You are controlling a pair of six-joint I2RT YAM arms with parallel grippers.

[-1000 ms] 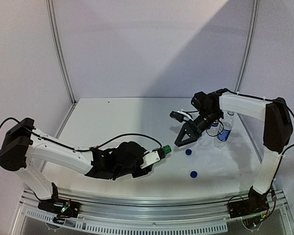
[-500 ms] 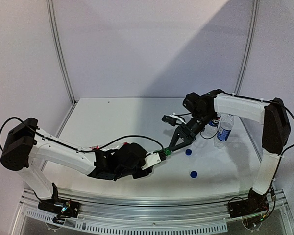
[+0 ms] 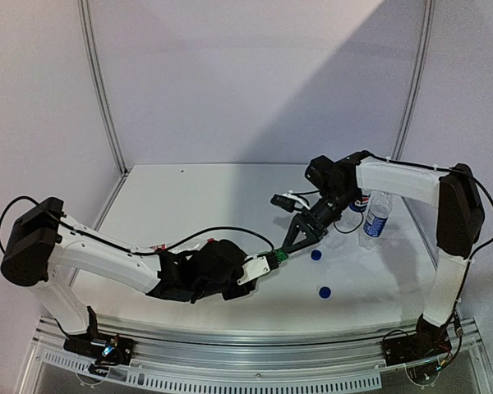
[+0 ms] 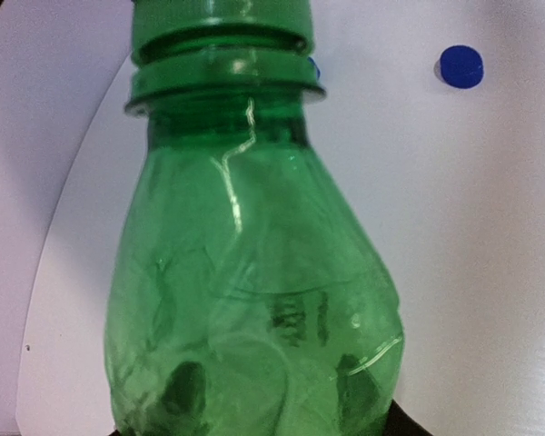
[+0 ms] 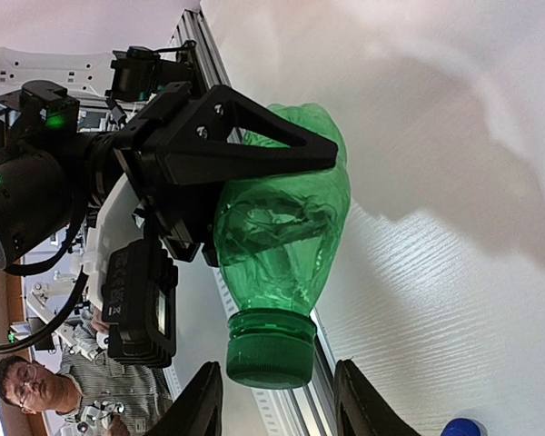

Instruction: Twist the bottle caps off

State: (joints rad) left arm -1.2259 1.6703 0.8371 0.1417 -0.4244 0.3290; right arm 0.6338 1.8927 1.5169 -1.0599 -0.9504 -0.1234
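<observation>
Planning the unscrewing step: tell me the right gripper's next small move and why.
Probably close the right gripper onto the green cap: its fingers flank the cap with a gap showing, while the left gripper holds the green bottle.

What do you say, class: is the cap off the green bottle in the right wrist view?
No, the green cap sits screwed on the neck of the green bottle.

White table (image 3: 189, 205), pale lilac walls (image 3: 230, 74) on three sides; metal poles (image 3: 101, 90) in far corners; slanting shadow (image 3: 345, 107) on far wall.
</observation>
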